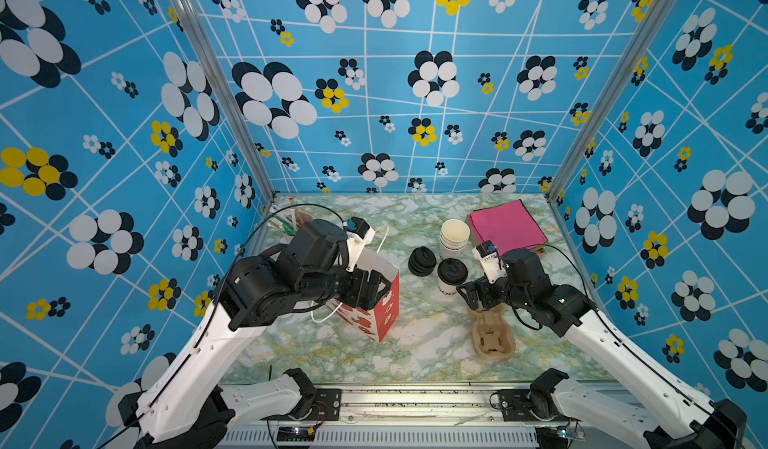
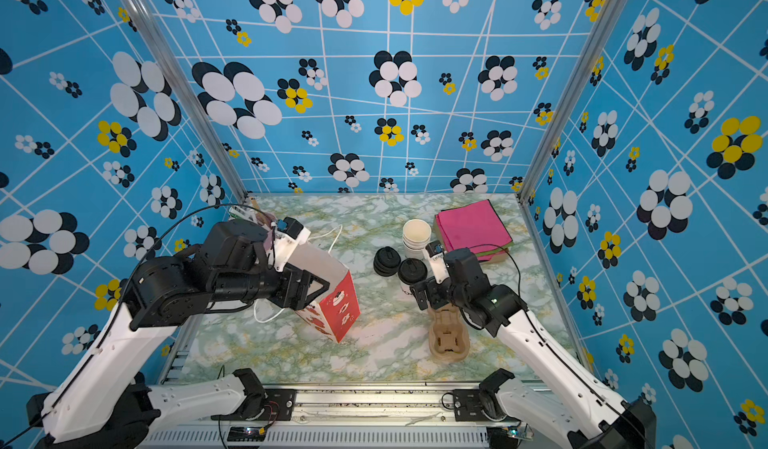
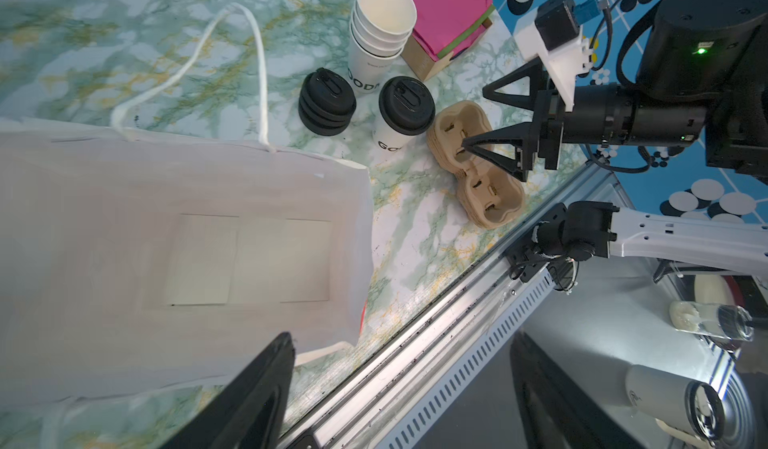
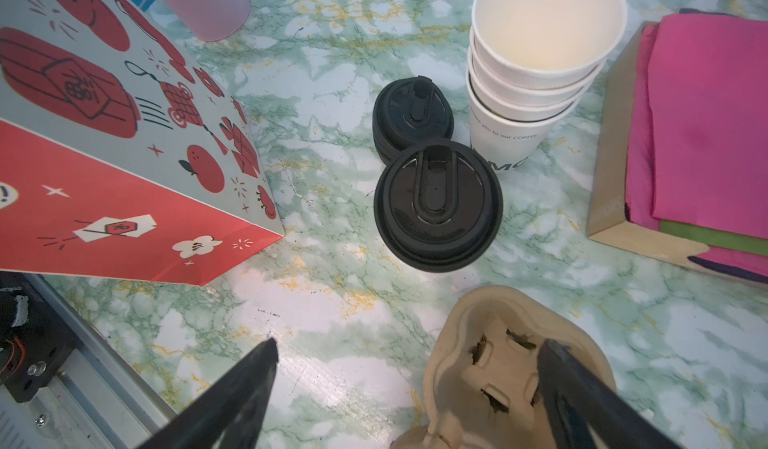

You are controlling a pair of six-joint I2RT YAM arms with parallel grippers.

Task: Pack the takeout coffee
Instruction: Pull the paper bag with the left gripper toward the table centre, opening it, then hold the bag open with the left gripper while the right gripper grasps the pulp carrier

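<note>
Paper bag (image 1: 384,314) stands upright on the marbled table (image 1: 415,355), mouth open, nothing inside. The left gripper (image 3: 401,343) is at the bag's rim with jaws spread, not clamped on it. Risk: the unheld bag tips or its mouth folds shut.

The right gripper (image 3: 476,116), off the bag's red side, has its jaws wide and empty, with one finger over the cardboard cup carrier (image 1: 492,334). Risk: closing here meets only air, not the cup.

Takeout coffee (image 1: 451,276) stands upright, lid on, off the bag's red side with bare table between. A hard squeeze could crush the paper wall and pop the lid.

Around, all off that same side of the bag:
- The tray of pink napkins (image 1: 507,226) is farthest away.
- The stack of lidless cups (image 1: 454,235) is nearer.
- The stack of black lids (image 1: 422,260) is just beside the coffee and easy to knock.

Nothing stands between the coffee and the bag.
</note>
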